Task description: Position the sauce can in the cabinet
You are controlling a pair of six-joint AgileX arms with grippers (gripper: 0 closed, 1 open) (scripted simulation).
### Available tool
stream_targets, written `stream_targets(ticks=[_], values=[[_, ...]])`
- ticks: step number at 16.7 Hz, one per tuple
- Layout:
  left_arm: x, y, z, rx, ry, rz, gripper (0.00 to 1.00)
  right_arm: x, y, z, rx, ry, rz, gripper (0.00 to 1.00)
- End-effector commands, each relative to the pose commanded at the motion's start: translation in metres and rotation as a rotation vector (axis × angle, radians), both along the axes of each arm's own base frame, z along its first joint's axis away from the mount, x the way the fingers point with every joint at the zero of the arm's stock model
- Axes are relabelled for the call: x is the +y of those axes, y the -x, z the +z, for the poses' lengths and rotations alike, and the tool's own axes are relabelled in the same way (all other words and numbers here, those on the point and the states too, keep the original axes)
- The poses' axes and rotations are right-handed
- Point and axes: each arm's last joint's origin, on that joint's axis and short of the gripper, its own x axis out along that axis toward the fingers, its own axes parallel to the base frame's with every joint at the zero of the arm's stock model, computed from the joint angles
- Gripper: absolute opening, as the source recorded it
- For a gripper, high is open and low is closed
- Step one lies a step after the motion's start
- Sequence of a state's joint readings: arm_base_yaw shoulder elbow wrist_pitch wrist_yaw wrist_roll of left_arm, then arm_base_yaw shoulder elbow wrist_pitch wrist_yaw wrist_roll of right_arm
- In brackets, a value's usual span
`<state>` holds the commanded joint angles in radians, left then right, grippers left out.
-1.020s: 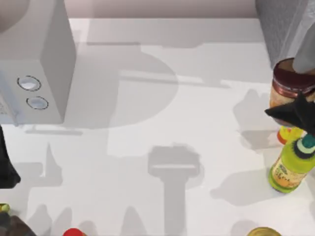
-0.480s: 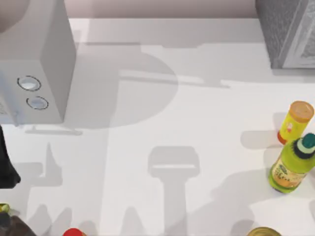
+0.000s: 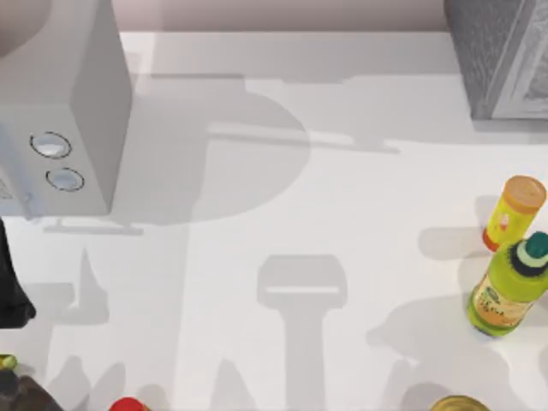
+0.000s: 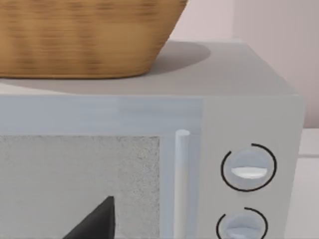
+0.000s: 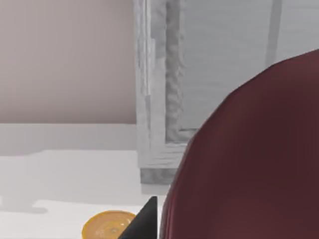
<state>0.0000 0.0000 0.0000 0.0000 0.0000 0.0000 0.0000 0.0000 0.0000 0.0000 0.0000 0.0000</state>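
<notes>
In the right wrist view the sauce can (image 5: 249,164) looms very close, with its dark maroon top showing. My right gripper (image 5: 234,231) is shut on it, and one black fingertip (image 5: 147,221) shows beside the can. The can is held above the table, just in front of the cabinet (image 5: 159,99). The cabinet's lighter framed door panel (image 5: 229,50) is shut. From above, the dark grey speckled cabinet (image 3: 497,51) stands at the far right corner. My left arm (image 3: 10,295) is parked at the table's left edge.
A pale grey box with two round buttons (image 3: 73,111) stands at the far left, with a wicker basket (image 4: 84,35) on top. A slim yellow bottle (image 3: 512,210) and a green-yellow bottle (image 3: 507,291) stand at the right. Small items (image 3: 128,404) line the front edge.
One second ago the can and my right gripper were at the top view's right edge over the yellow bottle. They have since moved out of that view, uncovering the bottle.
</notes>
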Motion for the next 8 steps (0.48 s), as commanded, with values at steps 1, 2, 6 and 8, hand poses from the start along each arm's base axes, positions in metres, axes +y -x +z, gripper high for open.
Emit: stream_targets(ticks=[1,2,6,8], values=[[0.000,0.000,0.000,0.000,0.000,0.000,1.00,0.000,0.000,0.000,0.000,0.000,0.000,0.00],[0.000,0.000,0.000,0.000,0.000,0.000,1.00,0.000,0.000,0.000,0.000,0.000,0.000,0.00],[0.000,0.000,0.000,0.000,0.000,0.000,1.00,0.000,0.000,0.002,0.013,0.000,0.004,0.00],[0.000,0.000,0.000,0.000,0.000,0.000,1.00,0.001,-0.001,0.013,0.044,0.001,-0.004,0.00]])
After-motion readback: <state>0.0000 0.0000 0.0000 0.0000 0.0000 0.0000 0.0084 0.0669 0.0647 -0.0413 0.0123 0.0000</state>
